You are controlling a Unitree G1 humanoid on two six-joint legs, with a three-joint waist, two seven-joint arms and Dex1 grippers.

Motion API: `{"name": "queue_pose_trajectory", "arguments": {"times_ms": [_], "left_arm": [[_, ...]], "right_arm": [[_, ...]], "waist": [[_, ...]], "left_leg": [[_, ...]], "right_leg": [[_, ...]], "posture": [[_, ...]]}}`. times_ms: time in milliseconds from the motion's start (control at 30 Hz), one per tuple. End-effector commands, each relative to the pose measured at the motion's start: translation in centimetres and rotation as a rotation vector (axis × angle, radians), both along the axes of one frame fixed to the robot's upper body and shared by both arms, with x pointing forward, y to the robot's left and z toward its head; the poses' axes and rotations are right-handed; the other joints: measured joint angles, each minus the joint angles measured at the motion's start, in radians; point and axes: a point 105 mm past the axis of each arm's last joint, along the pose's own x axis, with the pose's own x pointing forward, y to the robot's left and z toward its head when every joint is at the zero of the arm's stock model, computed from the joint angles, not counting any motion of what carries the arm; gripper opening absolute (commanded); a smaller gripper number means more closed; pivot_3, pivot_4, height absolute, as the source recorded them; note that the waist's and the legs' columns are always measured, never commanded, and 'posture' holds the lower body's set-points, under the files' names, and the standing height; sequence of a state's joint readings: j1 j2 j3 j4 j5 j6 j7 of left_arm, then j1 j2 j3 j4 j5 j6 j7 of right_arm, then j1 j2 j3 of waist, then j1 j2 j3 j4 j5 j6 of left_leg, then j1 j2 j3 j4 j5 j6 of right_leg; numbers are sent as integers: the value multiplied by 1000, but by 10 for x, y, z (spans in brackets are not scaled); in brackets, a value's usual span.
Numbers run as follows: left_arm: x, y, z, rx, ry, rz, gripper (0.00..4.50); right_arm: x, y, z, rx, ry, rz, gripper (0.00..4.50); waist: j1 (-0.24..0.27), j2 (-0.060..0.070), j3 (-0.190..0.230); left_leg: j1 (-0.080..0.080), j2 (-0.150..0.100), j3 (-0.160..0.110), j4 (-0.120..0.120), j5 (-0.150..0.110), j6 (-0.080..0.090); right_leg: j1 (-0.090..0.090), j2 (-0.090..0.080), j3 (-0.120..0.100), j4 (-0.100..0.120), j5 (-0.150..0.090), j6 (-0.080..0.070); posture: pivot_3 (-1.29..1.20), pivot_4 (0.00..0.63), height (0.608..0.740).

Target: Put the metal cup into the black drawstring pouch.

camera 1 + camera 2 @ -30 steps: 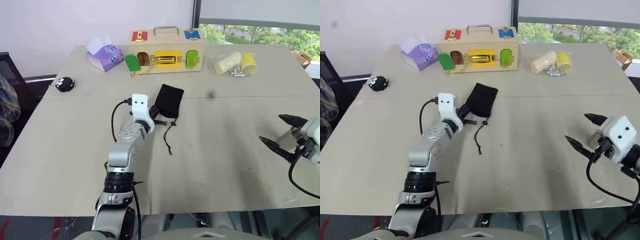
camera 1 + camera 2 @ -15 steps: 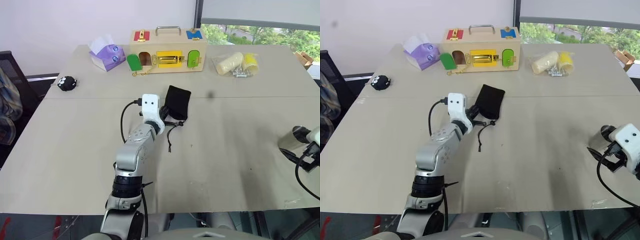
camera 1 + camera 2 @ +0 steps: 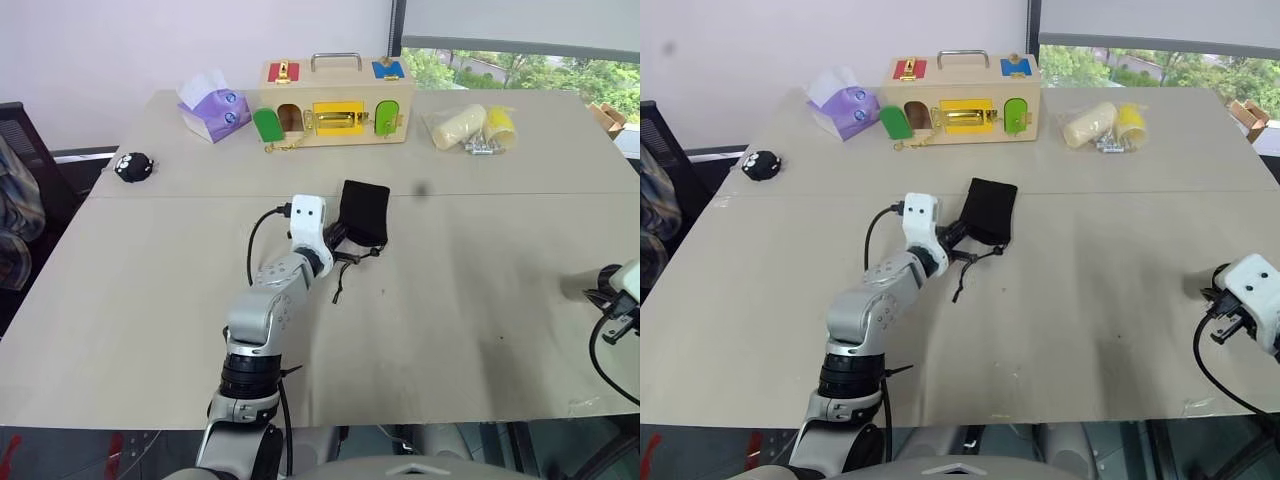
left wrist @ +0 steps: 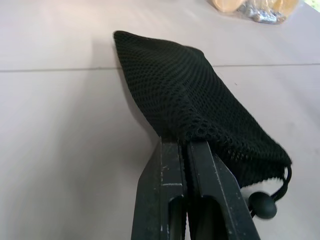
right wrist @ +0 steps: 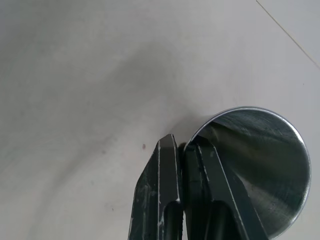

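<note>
The black drawstring pouch (image 3: pixel 365 212) lies flat on the middle of the table, its cord and toggle (image 4: pixel 263 205) trailing toward me. My left gripper (image 4: pixel 186 142) is shut on the mesh fabric at the pouch's mouth, also seen from above as the left gripper (image 3: pixel 338 240). The metal cup (image 5: pixel 260 165) is a shiny steel tumbler near the table's right edge, its open mouth turned toward the wrist camera. My right gripper (image 5: pixel 182 142) is shut on the cup's rim, one finger inside and one outside. From the head, the right gripper (image 3: pixel 1215 298) sits at the far right.
A wooden latch box (image 3: pixel 335 100) stands at the back centre, with a purple tissue pack (image 3: pixel 212 110) to its left. A small black round toy (image 3: pixel 131 166) lies at the left. A clear bag of yellow items (image 3: pixel 470 127) rests at the back right.
My right gripper was open around the cup and has shut on its rim, moving right and down. My left gripper has dragged the pouch to the right.
</note>
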State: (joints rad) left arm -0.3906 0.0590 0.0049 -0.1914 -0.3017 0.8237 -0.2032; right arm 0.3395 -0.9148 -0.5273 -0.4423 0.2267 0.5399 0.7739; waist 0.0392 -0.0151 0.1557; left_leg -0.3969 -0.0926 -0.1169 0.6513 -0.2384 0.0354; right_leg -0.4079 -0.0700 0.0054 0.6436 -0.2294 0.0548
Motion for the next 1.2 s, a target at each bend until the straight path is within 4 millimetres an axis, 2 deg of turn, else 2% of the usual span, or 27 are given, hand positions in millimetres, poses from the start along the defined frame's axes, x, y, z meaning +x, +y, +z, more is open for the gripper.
{"name": "queue_pose_trajectory", "arguments": {"times_ms": [33,167,267,467,600,733,900,1033,1200], "left_arm": [[-11,-19,25,-102,-22,-146,0],[-15,-27,32,-139,3,-210,0],[-14,-32,35,-142,13,-240,0],[-14,-40,40,-132,7,-283,0],[-13,-41,41,-135,7,-290,0],[-14,-43,42,-138,10,-298,0],[-15,-43,44,-136,10,-308,0],[-15,-43,43,-137,14,-309,0],[-15,-45,45,-145,11,-316,0]], "right_arm": [[14,54,30,158,-127,134,82],[17,133,48,493,-170,321,82],[15,175,51,645,-153,410,82],[13,216,42,746,-113,451,82],[9,229,39,770,-98,470,82],[15,234,32,766,-91,431,82],[48,214,38,808,-264,199,82],[57,202,48,895,-349,111,82],[60,207,49,932,-358,102,82]], "waist": [[-7,0,0],[-12,-1,1],[-7,-1,0],[-1,-1,0],[-1,-1,0],[-4,-1,0],[-8,-1,0],[-12,-1,0],[-26,-1,0]], "left_leg": [[0,0,1,0,0,0],[0,2,-3,0,0,0],[-1,1,-5,0,0,0],[-1,-1,-3,0,0,0],[-1,-1,-3,0,0,0],[-1,-1,-3,0,0,0],[0,0,-3,0,0,0],[0,-1,-3,0,0,0],[0,-1,-2,-2,0,0]], "right_leg": [[0,0,1,0,0,0],[0,2,-2,0,1,-1],[0,2,-5,0,1,-1],[-1,0,-2,0,1,-1],[-1,0,-2,0,1,-1],[-1,1,-2,1,1,-1],[-1,1,-1,2,1,-1],[-2,2,-1,3,1,-2],[-3,1,1,3,1,-2]], "posture": [[0,150,740],[0,150,740],[0,150,740],[0,150,740],[0,150,740],[0,150,740],[0,150,740],[0,150,740],[0,150,740]]}}
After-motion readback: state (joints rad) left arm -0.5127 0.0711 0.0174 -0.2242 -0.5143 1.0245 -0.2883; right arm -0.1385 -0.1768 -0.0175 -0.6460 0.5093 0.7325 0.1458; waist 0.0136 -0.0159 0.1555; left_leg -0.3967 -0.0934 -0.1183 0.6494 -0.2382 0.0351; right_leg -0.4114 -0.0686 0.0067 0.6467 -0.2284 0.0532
